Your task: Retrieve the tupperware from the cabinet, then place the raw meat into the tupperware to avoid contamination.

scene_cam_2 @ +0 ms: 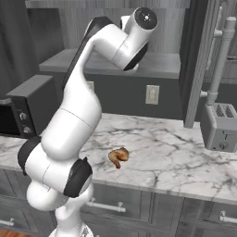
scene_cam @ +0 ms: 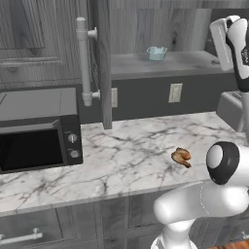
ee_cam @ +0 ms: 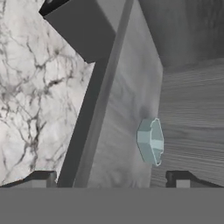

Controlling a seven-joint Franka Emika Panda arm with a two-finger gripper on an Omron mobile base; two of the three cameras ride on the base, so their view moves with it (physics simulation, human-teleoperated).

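The cabinet (scene_cam: 170, 64) stands open, its door (scene_cam: 102, 63) swung out to the left. On its grey shelf (ee_cam: 127, 96) sits the pale teal tupperware (scene_cam: 156, 53), upright and alone. In the hand view, the tupperware (ee_cam: 151, 141) lies ahead of my gripper (ee_cam: 110, 180), apart from it and nearer the right fingertip (ee_cam: 179, 178). The jaws are open wide with nothing between them. The raw meat (scene_cam: 181, 156) lies on the marble counter below the shelf, small and brown-orange, and the right base view has the raw meat (scene_cam_2: 119, 156) beside my arm.
A black microwave (scene_cam: 39, 129) stands on the counter at the left. A grey toaster (scene_cam_2: 222, 125) stands at the right, under the second open door (scene_cam_2: 196, 65). The silver bar handle (scene_cam: 83, 61) sticks out from the left door. Drawers run below the counter edge.
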